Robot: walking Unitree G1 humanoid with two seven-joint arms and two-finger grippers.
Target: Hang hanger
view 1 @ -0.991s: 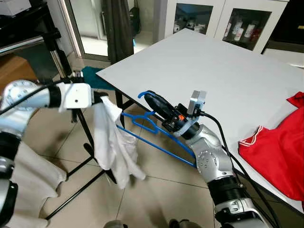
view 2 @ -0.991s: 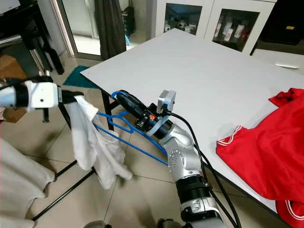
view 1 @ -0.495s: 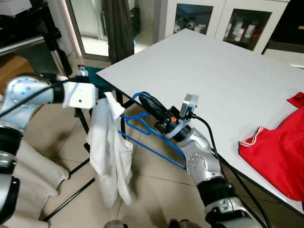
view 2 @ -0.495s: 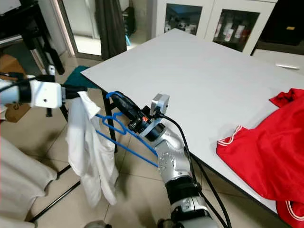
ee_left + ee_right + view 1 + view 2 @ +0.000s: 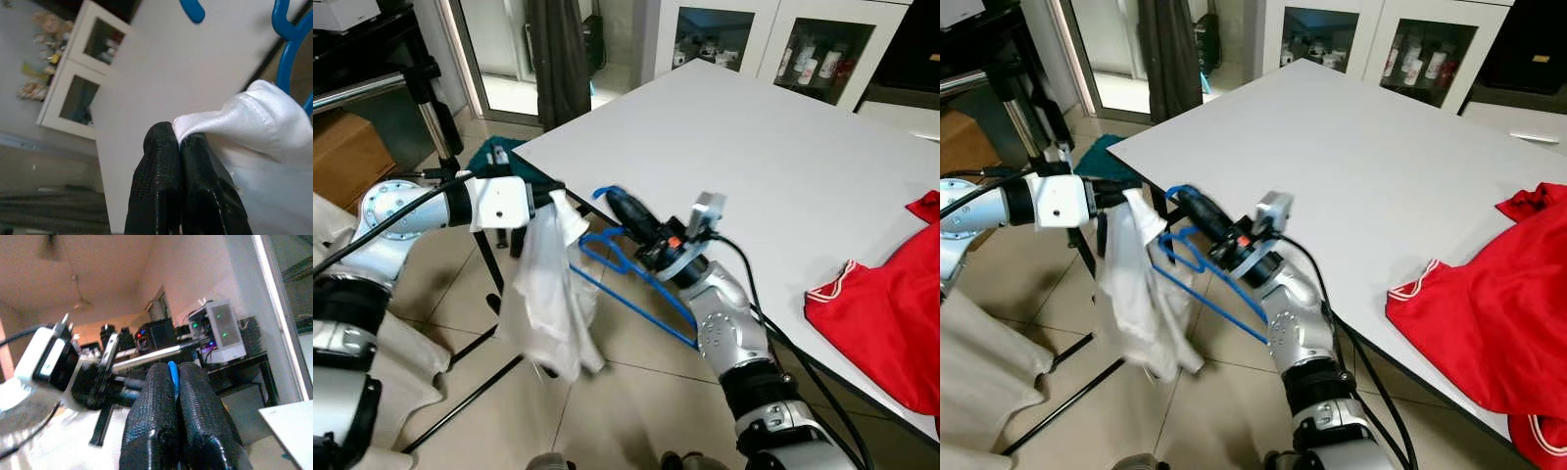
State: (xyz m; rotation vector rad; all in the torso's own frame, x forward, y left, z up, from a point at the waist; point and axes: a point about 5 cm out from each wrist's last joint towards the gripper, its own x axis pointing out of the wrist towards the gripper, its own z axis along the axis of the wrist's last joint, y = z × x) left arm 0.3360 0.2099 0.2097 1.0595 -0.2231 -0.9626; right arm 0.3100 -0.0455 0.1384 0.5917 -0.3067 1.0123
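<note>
Having swung closer, the left gripper [image 5: 551, 192] pinches the white shirt [image 5: 548, 289] beside the blue hanger [image 5: 631, 279] clamped by the right gripper [image 5: 619, 204], readying threading.

Hanger [image 5: 631, 284]: smooth blue plastic. White garment [image 5: 548, 294]: soft cloth, slight satin sheen. Table [image 5: 754, 147]: matt white top. Red garment [image 5: 886, 313]: cloth. 2 gripper fingers [image 5: 166, 191]: textured black rubber.

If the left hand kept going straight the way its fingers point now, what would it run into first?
Probably the blue hanger held by the right hand; the left hand, pinching the white garment, points at it. Beyond lies the white table. Depth is uncertain.
</note>
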